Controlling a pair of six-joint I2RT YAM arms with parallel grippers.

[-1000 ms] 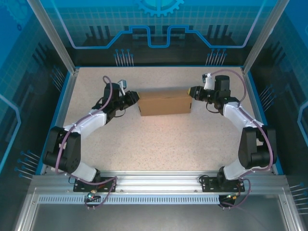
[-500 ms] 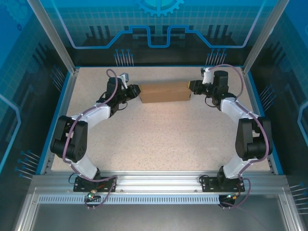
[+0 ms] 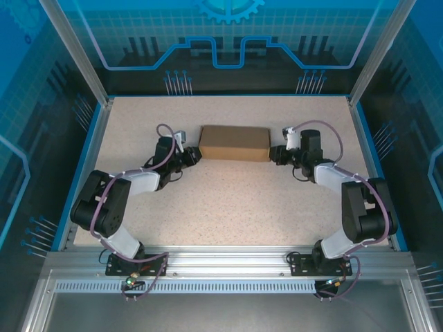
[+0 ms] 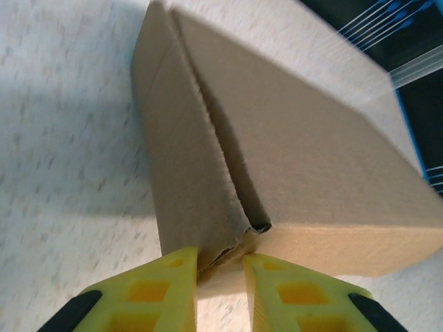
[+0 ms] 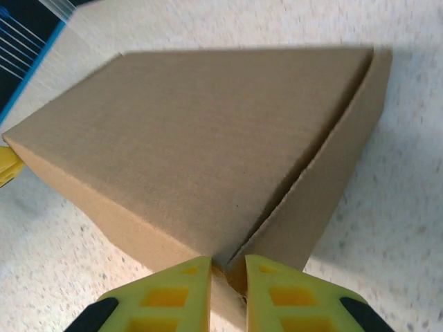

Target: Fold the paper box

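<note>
1. Top view: the paper box (image 3: 234, 142) is held tilted over the speckled desk (image 3: 228, 200), in its far half and about midway between the side edges. It is closed up into a shallow brown block with its long side running left to right. The left hand (image 3: 196, 155) meets the box at its near left corner. The right hand (image 3: 274, 153) meets it at its near right corner. Both arms are bent low over the desk.

2. Left wrist view: the left hand (image 4: 220, 277) has its two yellow fingers (image 4: 166, 290) drawn close together. They pinch the nearest corner of the paper box (image 4: 297, 159), where the cardboard edge is a little ragged. A dark seam runs from that corner away along the box, between the top panel and the side wall. The box is held tilted, its near side off the desk (image 4: 55, 138).

3. Right wrist view: the right hand (image 5: 228, 277) has its yellow fingers (image 5: 173, 297) almost together. They pinch the nearest corner of the paper box (image 5: 208, 145), right where the lid's edge meets the end wall. The lid lies flat and closed. The desk (image 5: 387, 228) shows all around the box.
</note>
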